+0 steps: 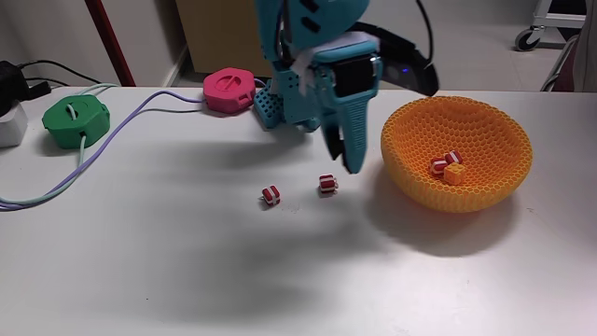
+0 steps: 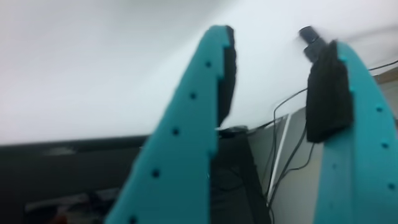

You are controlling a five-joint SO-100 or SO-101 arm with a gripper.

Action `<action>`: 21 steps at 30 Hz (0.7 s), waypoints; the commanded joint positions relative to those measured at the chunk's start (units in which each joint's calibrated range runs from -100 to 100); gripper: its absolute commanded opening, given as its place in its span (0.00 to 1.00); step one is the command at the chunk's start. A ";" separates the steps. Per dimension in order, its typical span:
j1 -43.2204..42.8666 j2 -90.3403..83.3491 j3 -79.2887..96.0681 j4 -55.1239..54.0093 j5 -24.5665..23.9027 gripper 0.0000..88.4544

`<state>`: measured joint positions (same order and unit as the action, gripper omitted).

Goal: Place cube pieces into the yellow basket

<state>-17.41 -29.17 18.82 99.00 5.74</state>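
The yellow basket (image 1: pixel 457 154), a round honeycomb-mesh bowl, sits at the right of the white table in the fixed view. Inside it lie two red-and-white cube pieces (image 1: pixel 442 163) and an orange-yellow cube piece (image 1: pixel 455 174). Two more red-and-white cube pieces rest on the table left of the basket, one (image 1: pixel 327 183) just below the fingertips and another (image 1: pixel 270 194) further left. My teal gripper (image 1: pixel 347 159) hangs over the table between the nearer cube and the basket. In the wrist view the gripper (image 2: pixel 273 46) is open, nothing between its black pads (image 2: pixel 326 93).
A green hexagonal puck (image 1: pixel 76 121) and a pink one (image 1: pixel 229 91) with cables lie at the table's back left. A white box (image 1: pixel 11 123) stands at the far left edge. A cart wheel (image 1: pixel 528 38) shows on the floor behind the table.
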 commanded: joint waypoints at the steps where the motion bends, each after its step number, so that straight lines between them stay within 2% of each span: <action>1: 5.29 1.33 -0.28 0.30 3.03 0.20; 7: 15.45 4.26 6.84 -3.52 8.69 0.19; 11: 18.99 4.45 14.45 -6.30 11.62 0.18; 21: 22.16 6.16 24.08 -11.95 12.65 0.21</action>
<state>4.35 -23.66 42.36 88.24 17.95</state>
